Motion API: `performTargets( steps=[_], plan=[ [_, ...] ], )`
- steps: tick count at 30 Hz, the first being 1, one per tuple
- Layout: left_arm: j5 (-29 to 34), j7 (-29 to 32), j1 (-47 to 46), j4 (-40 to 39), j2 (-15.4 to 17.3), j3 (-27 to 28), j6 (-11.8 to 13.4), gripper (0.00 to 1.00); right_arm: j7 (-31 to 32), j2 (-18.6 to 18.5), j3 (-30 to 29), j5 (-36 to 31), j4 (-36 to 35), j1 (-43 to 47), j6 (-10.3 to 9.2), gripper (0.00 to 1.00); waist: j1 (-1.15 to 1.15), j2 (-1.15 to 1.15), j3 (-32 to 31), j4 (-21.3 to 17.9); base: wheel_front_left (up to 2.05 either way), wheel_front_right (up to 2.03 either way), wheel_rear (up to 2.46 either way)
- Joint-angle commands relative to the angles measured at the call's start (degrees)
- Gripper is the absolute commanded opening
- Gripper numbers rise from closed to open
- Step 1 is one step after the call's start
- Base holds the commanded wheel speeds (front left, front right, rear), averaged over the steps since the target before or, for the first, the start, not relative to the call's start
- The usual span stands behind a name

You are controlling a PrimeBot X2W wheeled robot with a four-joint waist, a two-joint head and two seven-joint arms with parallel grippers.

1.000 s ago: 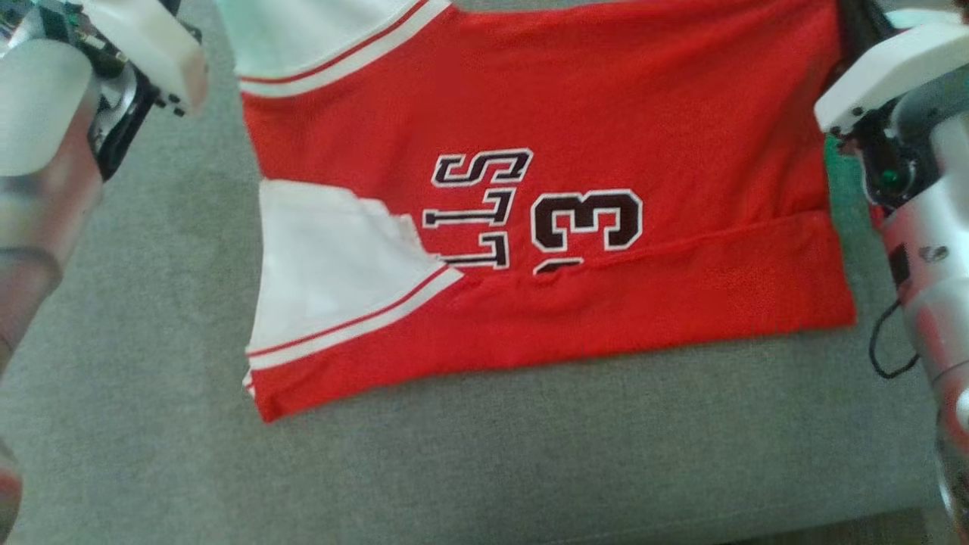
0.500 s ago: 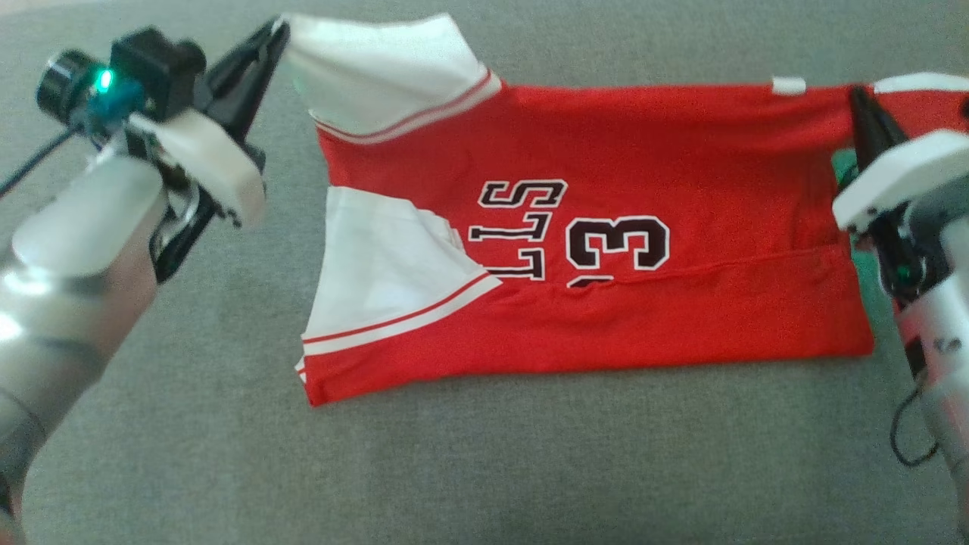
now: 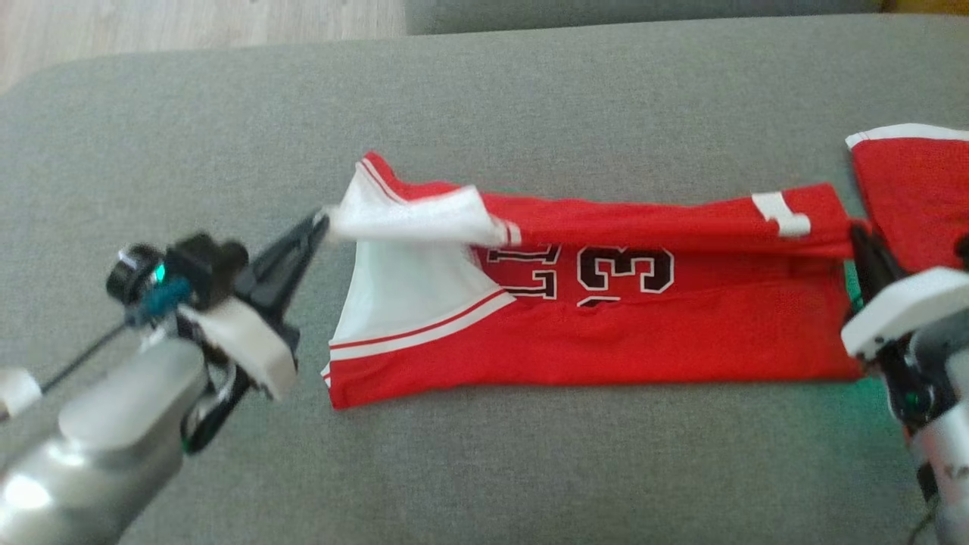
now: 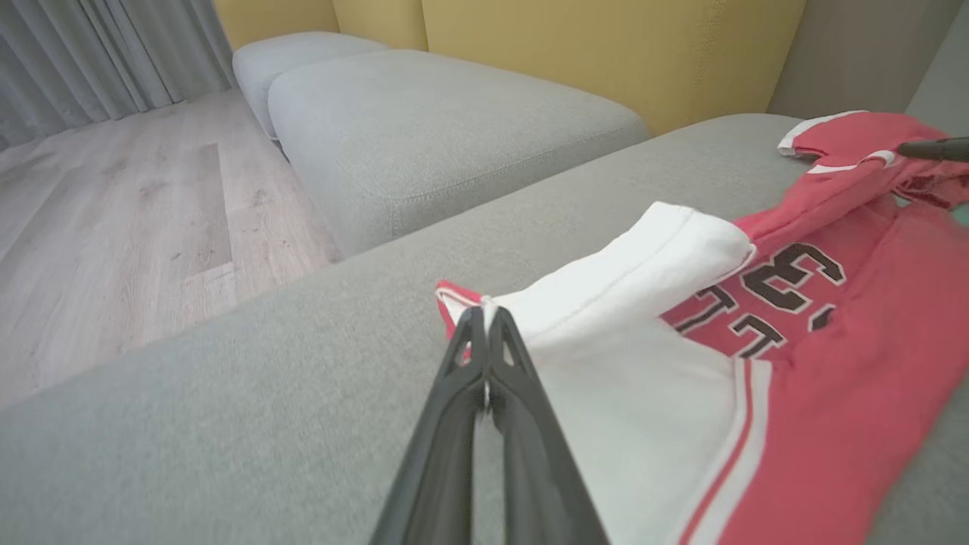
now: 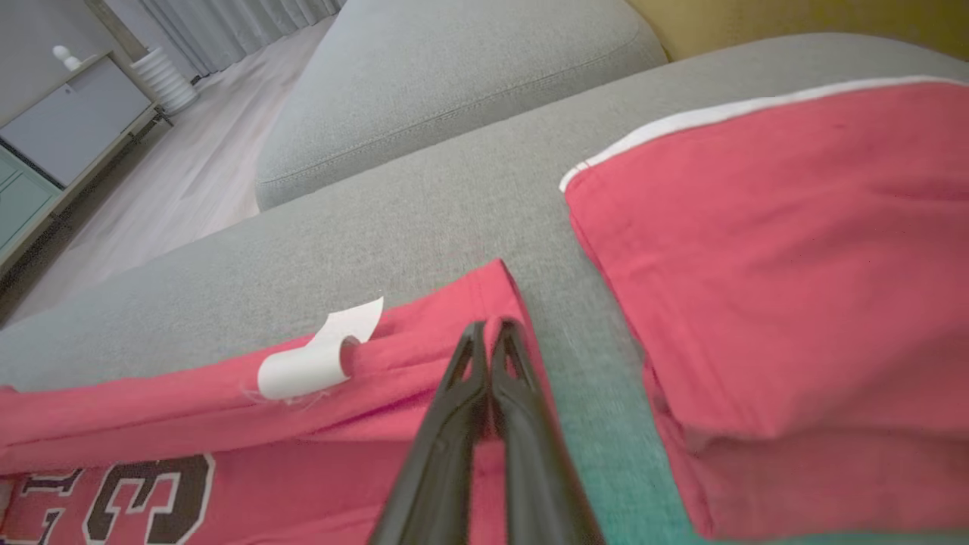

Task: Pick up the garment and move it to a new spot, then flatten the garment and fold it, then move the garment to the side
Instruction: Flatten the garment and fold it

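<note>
Red jersey [image 3: 643,344], centre frame on grey cushion [image 3: 530,98]: left gripper [image 3: 322,220] pinched shut on its white corner, right gripper [image 3: 855,228] likewise on its red corner, far edge lifted, seemingly for folding.

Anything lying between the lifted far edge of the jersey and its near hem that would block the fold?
Nothing visible does. The jersey lies bare below the edge held by the left gripper and right gripper; a second red garment lies apart, to its right.
</note>
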Motion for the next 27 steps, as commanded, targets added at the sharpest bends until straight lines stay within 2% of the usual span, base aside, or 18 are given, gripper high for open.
performTargets(
  steps=[1, 10, 16, 17, 18, 19, 20, 24, 27],
  plan=[
    [0.7, -0.5, -0.6, -2.0, 3.1, 3.3, 1.0, 0.00, 0.2, -0.8, -0.2, 0.0, -2.7, 1.1, -0.04, 0.00, 0.01, 0.00, -0.4, 0.1, 0.00, 0.00, 0.00],
    [0.9, -0.6, 9.6, -9.2, 4.8, 4.7, 5.1, 0.00, 2.9, 1.3, -4.3, -1.9, -8.6, 9.3, -0.04, 0.00, 0.01, 0.00, -1.7, 0.0, 0.00, 0.00, 0.00],
    [0.7, -0.6, 13.1, -9.9, 3.3, 5.5, 6.2, 0.00, 4.7, 2.9, -6.8, -4.3, -10.8, 12.0, -0.04, 0.00, 0.01, 0.00, -1.3, 0.0, 0.00, 0.00, 0.00],
    [0.7, -0.6, 13.6, -9.8, 2.8, 5.8, 6.4, 0.17, 4.9, 3.2, -7.2, -4.8, -11.0, 12.3, -0.04, 0.09, 0.01, 0.00, -1.3, 0.0, 0.00, 0.00, 0.00],
    [0.6, -0.6, 14.0, -9.8, 2.3, 6.2, 6.5, 0.45, 5.0, 3.4, -7.6, -5.4, -11.1, 12.4, -0.04, 0.49, 0.01, 0.00, -1.4, 0.0, 0.00, 0.00, 0.00],
    [0.5, -0.6, 14.6, -9.6, 1.7, 6.7, 6.8, 0.81, 4.9, 3.7, -8.1, -6.0, -11.2, 12.6, -0.04, 1.00, 0.01, 0.00, -1.6, -0.1, 0.00, 0.00, 0.00],
    [0.7, -0.6, 15.1, -9.8, 1.2, 7.5, 7.3, 1.00, 4.7, 4.1, -8.9, -6.4, -11.3, 12.9, -0.04, 1.00, 0.01, 0.00, -1.9, -0.1, 0.00, 0.00, 0.00],
    [2.3, -0.6, 19.2, -10.9, -1.3, 12.4, 10.9, 1.00, 3.0, 6.0, -11.9, -8.0, -12.2, 15.3, -0.04, 1.00, 0.01, 0.00, -4.0, -0.3, 0.00, 0.00, 0.00],
    [4.6, -0.6, 24.0, -12.8, -3.5, 17.2, 14.7, 1.00, 1.8, 8.0, -13.9, -8.5, -13.4, 18.2, -0.04, 1.00, 0.01, 0.00, -5.9, -0.2, 0.00, 0.00, 0.00]
  ],
)
